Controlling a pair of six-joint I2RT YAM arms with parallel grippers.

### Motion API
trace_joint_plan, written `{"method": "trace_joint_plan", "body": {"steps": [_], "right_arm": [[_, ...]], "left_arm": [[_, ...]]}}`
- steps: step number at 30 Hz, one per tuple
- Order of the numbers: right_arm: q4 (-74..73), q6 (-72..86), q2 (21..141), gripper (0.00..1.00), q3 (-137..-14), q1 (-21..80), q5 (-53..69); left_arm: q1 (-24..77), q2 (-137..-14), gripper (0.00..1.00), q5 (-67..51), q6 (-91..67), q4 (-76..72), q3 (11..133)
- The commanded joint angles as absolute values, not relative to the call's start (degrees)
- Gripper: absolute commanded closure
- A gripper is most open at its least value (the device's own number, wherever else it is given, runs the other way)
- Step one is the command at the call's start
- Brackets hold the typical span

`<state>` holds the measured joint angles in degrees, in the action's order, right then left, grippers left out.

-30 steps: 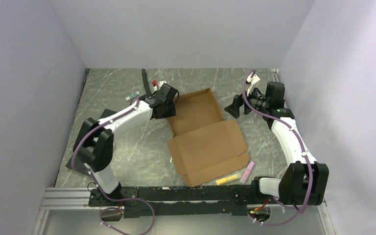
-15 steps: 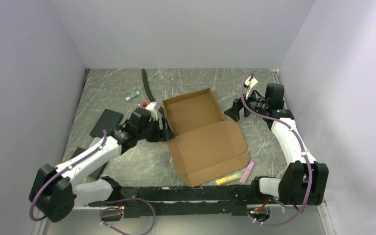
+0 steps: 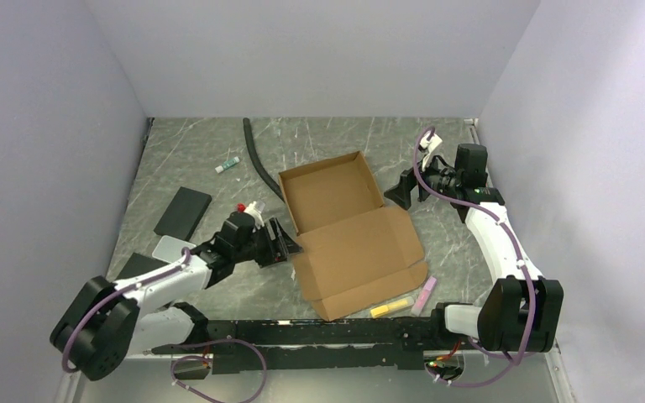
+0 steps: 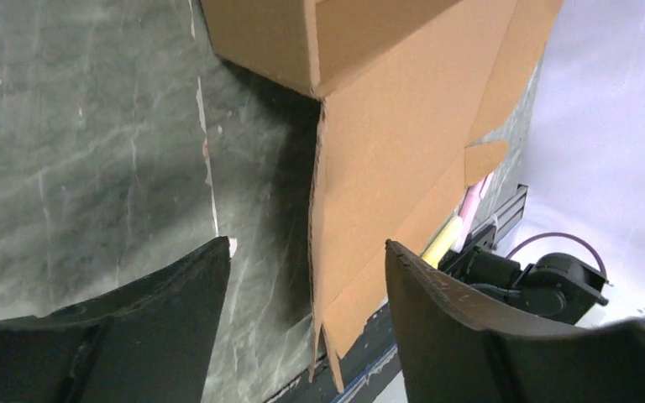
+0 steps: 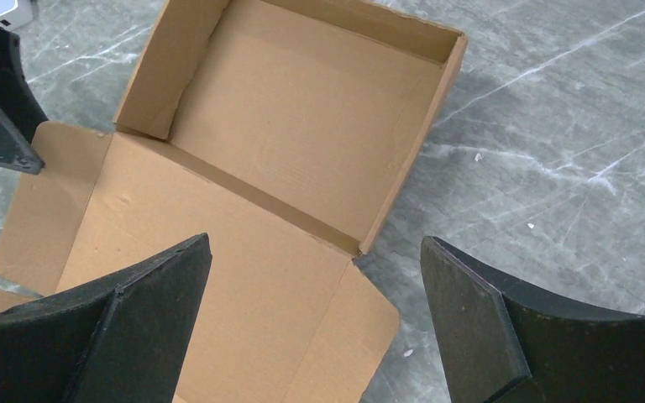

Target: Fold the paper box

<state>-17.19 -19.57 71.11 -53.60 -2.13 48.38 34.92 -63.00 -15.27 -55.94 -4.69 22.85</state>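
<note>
The paper box [image 3: 348, 227] lies mid-table: a brown cardboard tray with raised walls at the back and its lid flat toward me. My left gripper [image 3: 286, 244] is open and low beside the lid's left edge. In the left wrist view that edge [image 4: 336, 210] runs between the open jaws of the left gripper [image 4: 306, 256], touching neither. My right gripper [image 3: 402, 188] is open and empty, just right of the tray's right wall. In the right wrist view the right gripper [image 5: 315, 248] hovers over the box [image 5: 302, 109] near the crease of tray and lid.
A black hose [image 3: 256, 155] and a green-capped tube [image 3: 228, 164] lie at the back left. A black flat slab [image 3: 182, 211] and a clear plastic piece [image 3: 170, 248] lie left. Yellow [image 3: 390, 306] and pink [image 3: 424, 295] markers lie by the front rail [image 3: 302, 332].
My left arm has swung from the tray's back left corner toward me and down, to the lid's left edge. The right arm and the box have hardly moved.
</note>
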Motion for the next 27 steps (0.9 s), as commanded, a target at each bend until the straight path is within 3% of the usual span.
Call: {"method": "trace_joint_plan", "body": {"steps": [1, 4, 9, 10, 22, 27], "right_arm": [[-16.25, -20.87, 70.93, 0.0, -53.27, -2.51, 50.05], [-16.26, -20.92, 70.94, 0.0, -53.31, -2.69, 50.27], [-16.96, -21.23, 70.56, 0.0, -53.64, -2.73, 51.19], [-17.05, -21.16, 70.07, 0.0, -53.77, -2.8, 51.79], [-22.95, -21.08, 62.14, 0.0, -56.97, -6.22, 61.37], [-16.14, -6.61, 62.05, 0.0, -52.62, -10.05, 61.03]], "left_arm": [[34.78, -67.79, 0.35, -16.0, -61.66, -15.8, 24.03], [34.81, -70.48, 0.47, -16.52, -62.89, -17.67, 24.61], [34.87, -73.44, 0.97, -16.37, -65.31, -20.69, 24.94], [34.81, -73.84, 1.0, -15.87, -66.14, -20.72, 25.17], [34.72, -79.89, 1.0, -0.19, -72.95, -15.69, 39.06], [34.72, -87.85, 1.0, 3.16, -78.71, -19.65, 44.16]]}}
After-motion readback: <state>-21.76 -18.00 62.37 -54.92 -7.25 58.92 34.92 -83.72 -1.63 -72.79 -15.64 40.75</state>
